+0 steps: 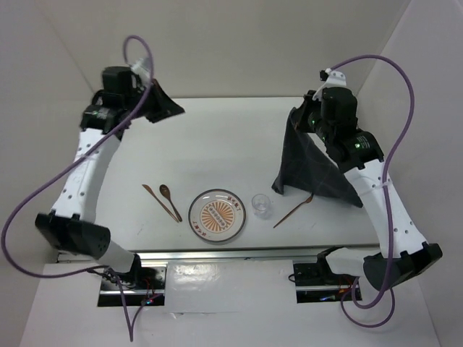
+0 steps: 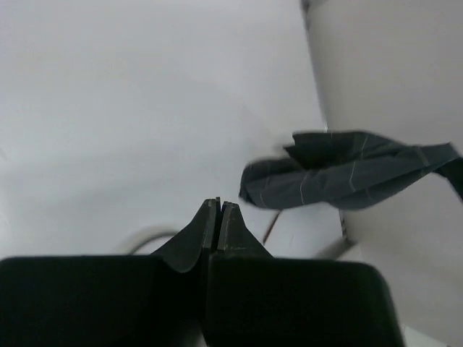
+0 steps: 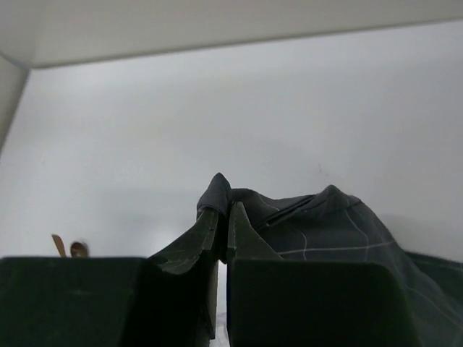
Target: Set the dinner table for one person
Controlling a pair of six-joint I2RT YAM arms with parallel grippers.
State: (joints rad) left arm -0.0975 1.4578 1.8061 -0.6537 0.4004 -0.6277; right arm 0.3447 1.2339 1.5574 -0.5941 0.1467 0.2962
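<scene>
The white dinner table (image 1: pixel 217 137) carries a patterned plate (image 1: pixel 217 215) near its front edge, with a small clear glass (image 1: pixel 261 204) just to its right. Two wooden utensils (image 1: pixel 163 198) lie left of the plate, and another wooden utensil (image 1: pixel 292 212) lies right of the glass. My right gripper (image 1: pixel 302 117) is raised at the back right, shut on a corner of a dark grid-lined cloth (image 1: pixel 315 170) that hangs to the table. The right wrist view shows that cloth (image 3: pixel 325 224) pinched at the gripper (image 3: pixel 223 210). My left gripper (image 1: pixel 173 110) hovers at the back left, shut and empty (image 2: pixel 220 206).
White walls enclose the table on the left, back and right. A metal rail (image 1: pixel 231 254) runs along the near edge by the arm bases. In the left wrist view the hanging cloth (image 2: pixel 347 177) shows across the table.
</scene>
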